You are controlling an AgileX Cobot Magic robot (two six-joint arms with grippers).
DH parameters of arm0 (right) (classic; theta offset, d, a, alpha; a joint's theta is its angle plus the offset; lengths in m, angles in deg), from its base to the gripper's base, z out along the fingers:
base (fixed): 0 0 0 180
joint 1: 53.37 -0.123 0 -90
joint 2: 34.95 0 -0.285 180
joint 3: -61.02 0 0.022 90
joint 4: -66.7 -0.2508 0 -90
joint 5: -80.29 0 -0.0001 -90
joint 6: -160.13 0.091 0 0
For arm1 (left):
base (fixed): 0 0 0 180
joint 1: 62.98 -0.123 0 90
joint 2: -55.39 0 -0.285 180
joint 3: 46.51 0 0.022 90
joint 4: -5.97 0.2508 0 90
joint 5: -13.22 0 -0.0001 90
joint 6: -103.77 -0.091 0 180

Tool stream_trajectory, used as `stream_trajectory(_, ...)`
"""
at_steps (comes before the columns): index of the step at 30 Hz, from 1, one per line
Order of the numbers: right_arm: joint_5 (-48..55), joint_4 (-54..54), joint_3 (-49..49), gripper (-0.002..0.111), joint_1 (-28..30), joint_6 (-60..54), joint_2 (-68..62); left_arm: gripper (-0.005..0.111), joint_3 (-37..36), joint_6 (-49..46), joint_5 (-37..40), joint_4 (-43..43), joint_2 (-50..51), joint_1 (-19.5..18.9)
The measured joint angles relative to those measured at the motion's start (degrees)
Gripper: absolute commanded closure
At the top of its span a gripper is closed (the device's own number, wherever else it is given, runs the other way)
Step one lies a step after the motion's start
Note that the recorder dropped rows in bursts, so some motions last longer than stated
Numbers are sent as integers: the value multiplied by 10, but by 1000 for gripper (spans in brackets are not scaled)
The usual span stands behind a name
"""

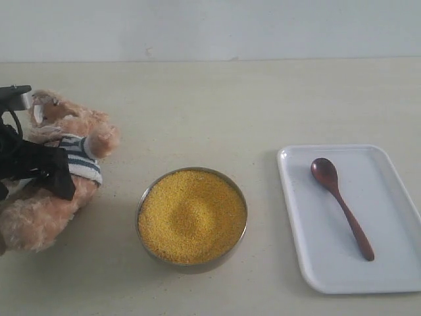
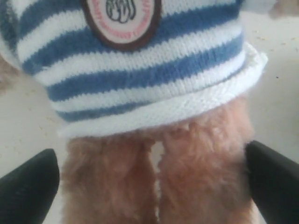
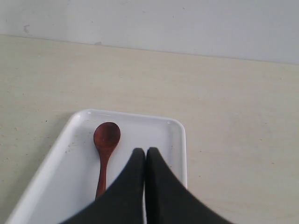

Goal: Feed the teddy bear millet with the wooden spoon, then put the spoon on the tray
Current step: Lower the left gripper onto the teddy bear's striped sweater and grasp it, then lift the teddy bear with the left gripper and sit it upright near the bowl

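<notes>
Looking at beige tabletop [image 1: 210, 105], pale wall [image 1: 210, 26] behind. Counting one teddy bear [image 1: 59, 164] at nine o'clock, one bowl [image 1: 140, 212] of millet [image 1: 192, 216] at six, one wooden spoon [image 1: 342, 207] lying in one tray [image 1: 395, 280] at three. Finding left claw [image 2: 149, 182] released astride the bear, right claw [image 3: 145, 158] clenched facing the tray.

A pale beige, matte flat counter [image 1: 210, 105] is stretching across the whole scene, its surface showing faint specks and scuffs. Behind it, a plain whitish painted wall [image 1: 210, 26] is rising along the far edge, carrying a few small dark marks. Soft, even light is spreading over everything, leaving only faint shadows.
</notes>
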Motion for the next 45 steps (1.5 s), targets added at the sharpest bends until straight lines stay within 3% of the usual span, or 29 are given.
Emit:
stream_trajectory(11,0,0,0,108,0,0,0,-2,-11,-12,-28,-44,77,0)
stream_trajectory(13,0,0,0,108,0,0,0,5,-12,-13,-28,-47,88,0)
stream_trajectory(15,0,0,0,108,0,0,0,27,-12,-14,-28,-52,94,0)
stream_trajectory(17,0,0,0,108,0,0,0,59,-12,-16,-23,-57,95,0)
stream_trajectory(19,0,0,0,108,0,0,0,100,-3,-20,-10,-58,95,0)
stream_trajectory(28,0,0,0,108,0,0,0,103,13,-69,43,-42,84,1)
stream_trajectory(31,0,0,0,108,0,0,0,103,13,-71,55,-9,43,18)
stream_trajectory(36,0,0,0,108,0,0,0,103,1,-87,68,148,-58,107)
stream_trajectory(39,0,0,0,108,0,0,0,103,-50,-93,26,258,-88,160)
stream_trajectory(45,0,0,0,108,0,0,0,103,-117,-132,-48,335,-95,186)
